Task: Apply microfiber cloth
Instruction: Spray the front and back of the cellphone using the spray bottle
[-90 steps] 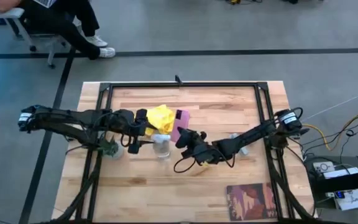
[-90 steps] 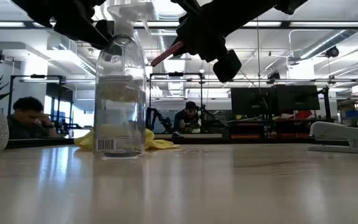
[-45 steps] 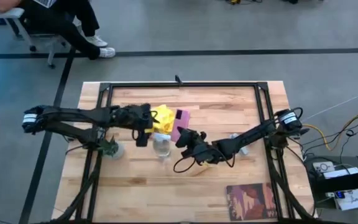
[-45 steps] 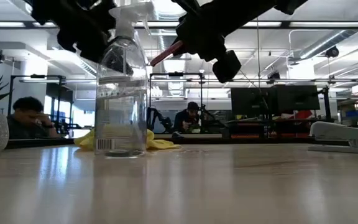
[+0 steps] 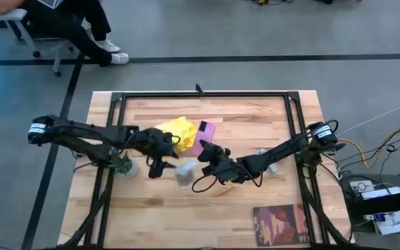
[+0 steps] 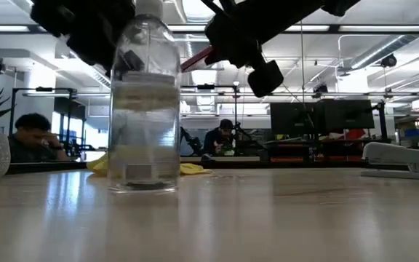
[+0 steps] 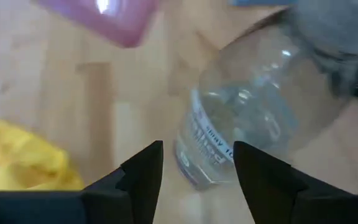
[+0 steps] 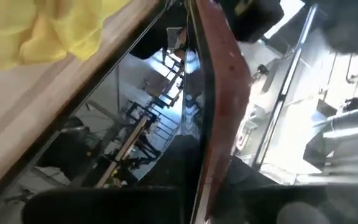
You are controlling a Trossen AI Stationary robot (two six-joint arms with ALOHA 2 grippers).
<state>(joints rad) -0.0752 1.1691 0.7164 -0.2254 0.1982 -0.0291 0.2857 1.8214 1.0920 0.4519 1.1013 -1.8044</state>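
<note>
- Sliding toward the table's front, the spray bottle [image 5: 184, 175] is leaving the yellow cloth [image 5: 176, 130] lying behind it.
- Left gripper [image 5: 160, 165] is hovering open beside the bottle.
- Right gripper [image 5: 207, 154] is gripping the pink-cased phone [image 5: 203, 136].

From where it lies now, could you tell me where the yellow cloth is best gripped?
Probably pinch the raised crumpled fold at the middle of the cloth, coming straight down from above: it lies bunched on the table, and the phone and bottle crowd its near side.

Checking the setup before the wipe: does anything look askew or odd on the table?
The phone is not flat: the right gripper holds it tilted above the table. The spray bottle stands upright beside the left gripper, whose fingers are open. The microfiber cloth lies crumpled, ungrasped.
</note>
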